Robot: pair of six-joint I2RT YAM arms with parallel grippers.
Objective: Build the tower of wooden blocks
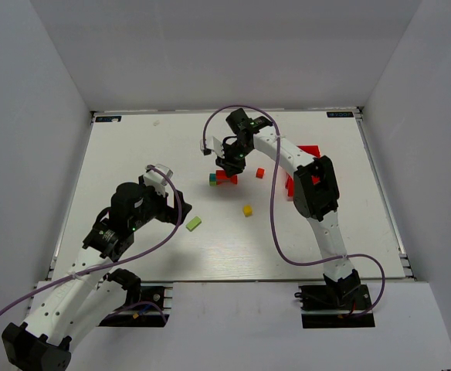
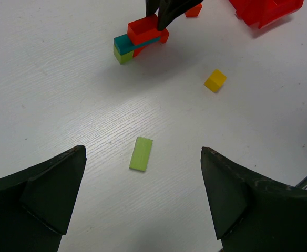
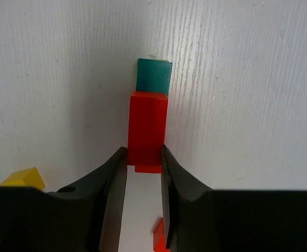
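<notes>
From above, the wood block tower stands on the white table a little beyond its middle. The right gripper is directly over it, and the red bin lies to the right, partly behind that arm. A red cube and a yellow cube lie loose near the tower. A lime green bar lies flat just ahead of the left gripper.

In the left wrist view, the left gripper is spread wide and holds nothing (the lime green bar lies on the table between its tips). Farther off, the tower shows a red bar on top of a teal bar, with a lime block under that.

In the right wrist view, the right gripper is narrowed onto the red bar, both fingers pressed against its sides. The teal bar juts out from beneath.
</notes>
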